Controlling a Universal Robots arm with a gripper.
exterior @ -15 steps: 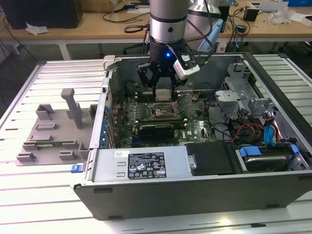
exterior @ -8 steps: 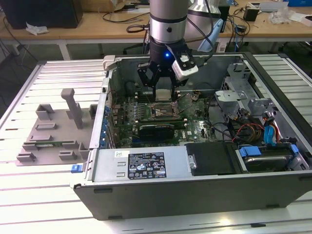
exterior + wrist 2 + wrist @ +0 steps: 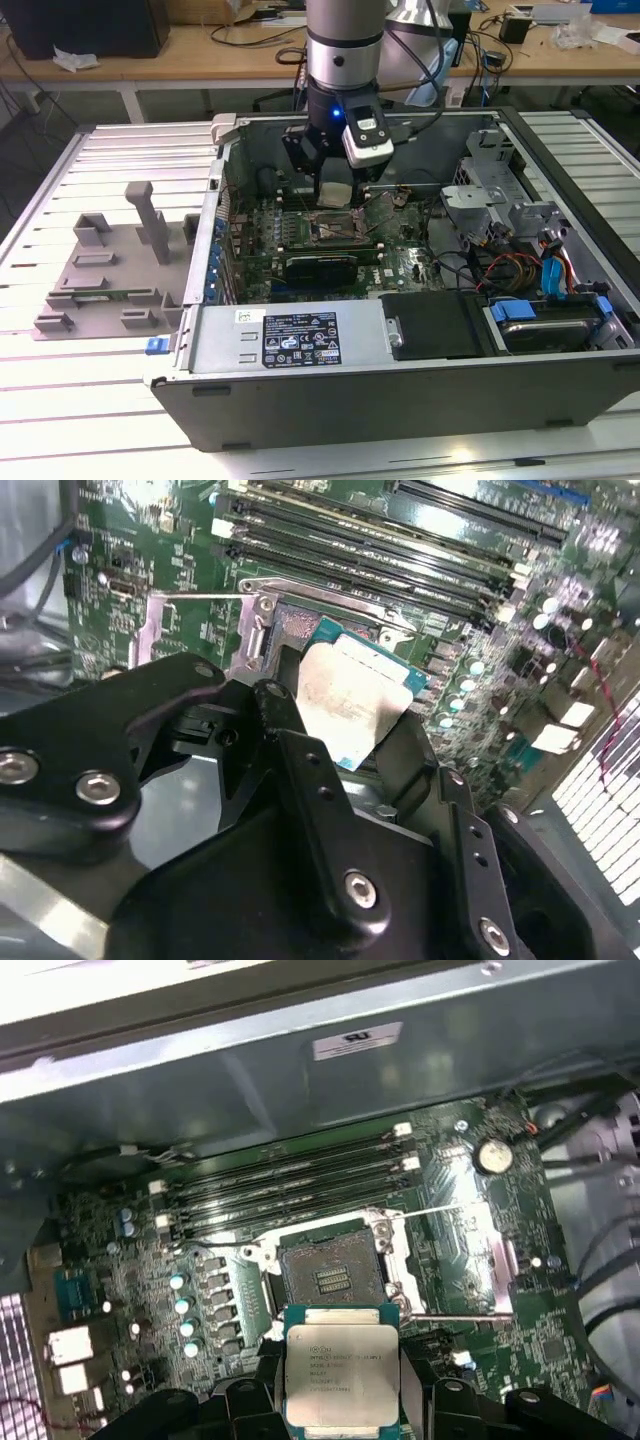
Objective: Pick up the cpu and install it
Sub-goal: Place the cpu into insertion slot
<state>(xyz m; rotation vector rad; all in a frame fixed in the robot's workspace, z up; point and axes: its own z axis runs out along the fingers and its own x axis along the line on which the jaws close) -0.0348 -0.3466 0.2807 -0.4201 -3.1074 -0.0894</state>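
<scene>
The cpu (image 3: 342,1370), a small square chip with a silvery top plate and a thin green rim, is held between my black fingers (image 3: 247,1401) in the first wrist view. In the second wrist view the cpu (image 3: 350,695) sits tilted in my gripper (image 3: 355,730), which is shut on its edges. It hangs a little above the motherboard, just beside the open socket (image 3: 332,1278), whose metal frame is swung up. In the exterior view my gripper (image 3: 335,195) is down inside the computer case, over the socket (image 3: 335,232).
The case wall (image 3: 300,345) rings the motherboard. Memory slots (image 3: 290,1185) lie beside the socket. A drive cage (image 3: 490,190) and cables (image 3: 500,270) fill the exterior view's right. A grey plastic tray (image 3: 110,270) lies on the slatted table outside the case.
</scene>
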